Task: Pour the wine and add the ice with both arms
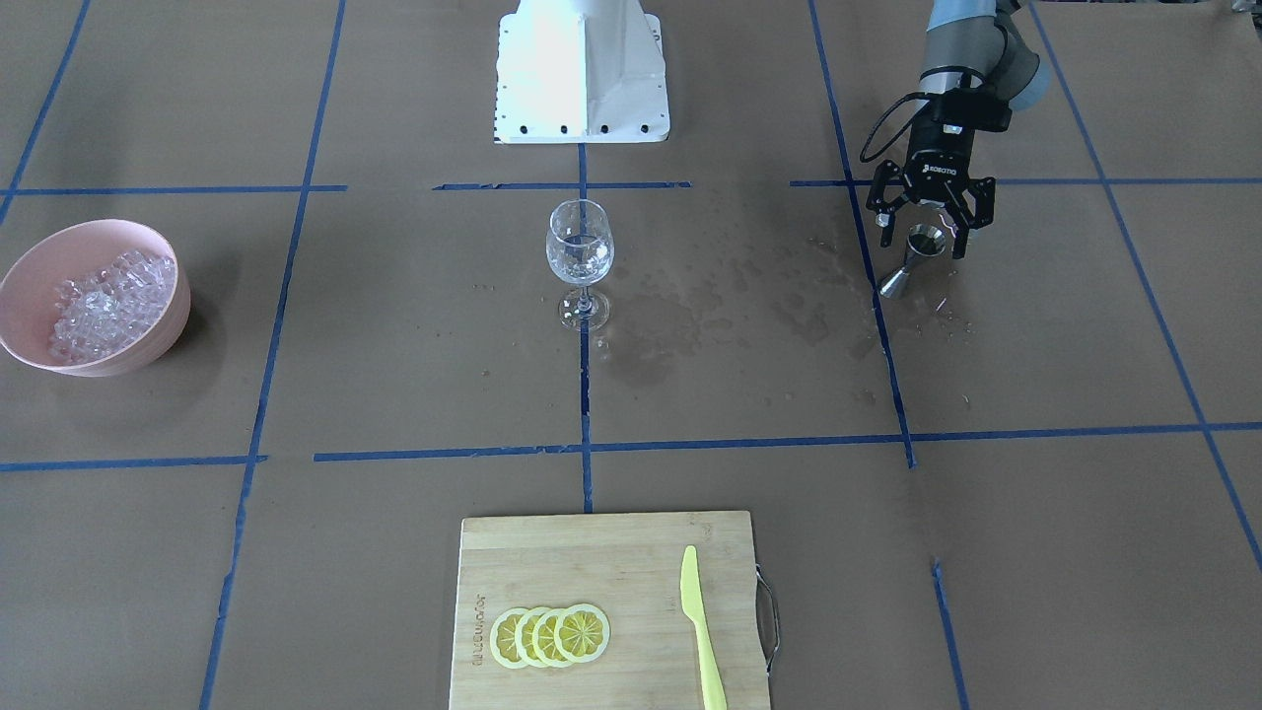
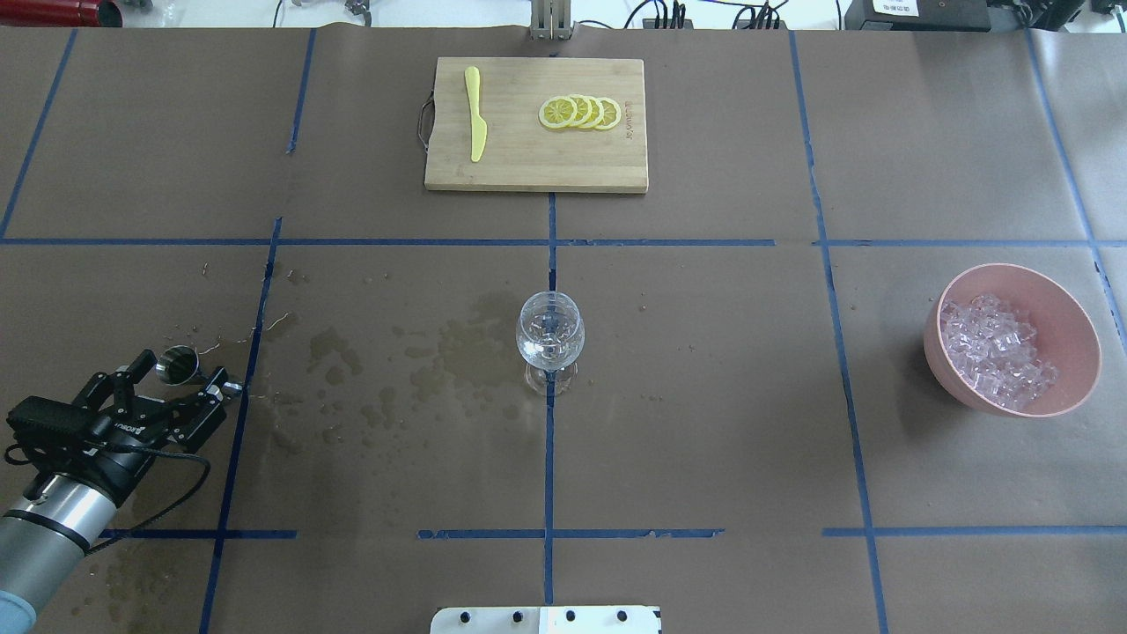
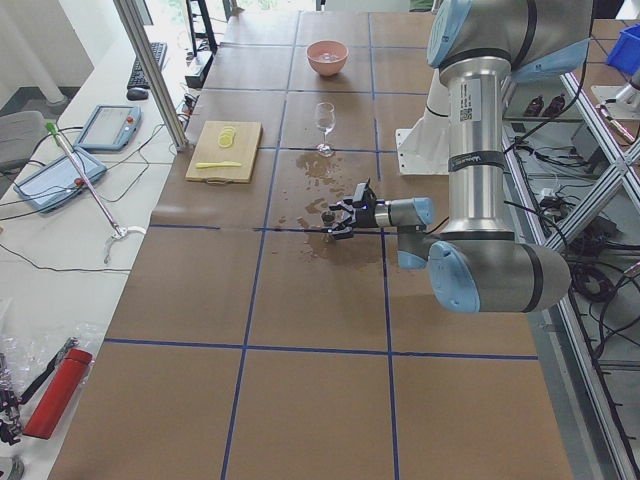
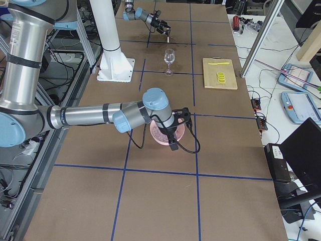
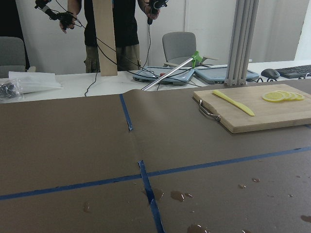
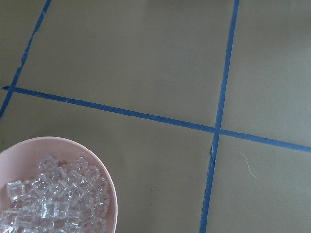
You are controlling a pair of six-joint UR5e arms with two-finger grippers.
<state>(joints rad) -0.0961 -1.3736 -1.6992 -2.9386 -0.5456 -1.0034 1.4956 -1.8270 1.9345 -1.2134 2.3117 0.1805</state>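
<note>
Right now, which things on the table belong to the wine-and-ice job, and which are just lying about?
For the job: wine glass; metal measuring cup, at the open left hand; ice in the pink bowl.
Lying about: wooden board; lemon slices and yellow knife on it.

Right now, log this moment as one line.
left gripper: open, at metal jigger | right gripper: at ice bowl, open | wine glass: upright, centre

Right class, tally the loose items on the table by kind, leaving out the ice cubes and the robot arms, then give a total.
Wine glass: 1
Pink bowl: 1
Jigger: 1
Cutting board: 1
Yellow knife: 1
Lemon slices: 4
Total: 9
</note>
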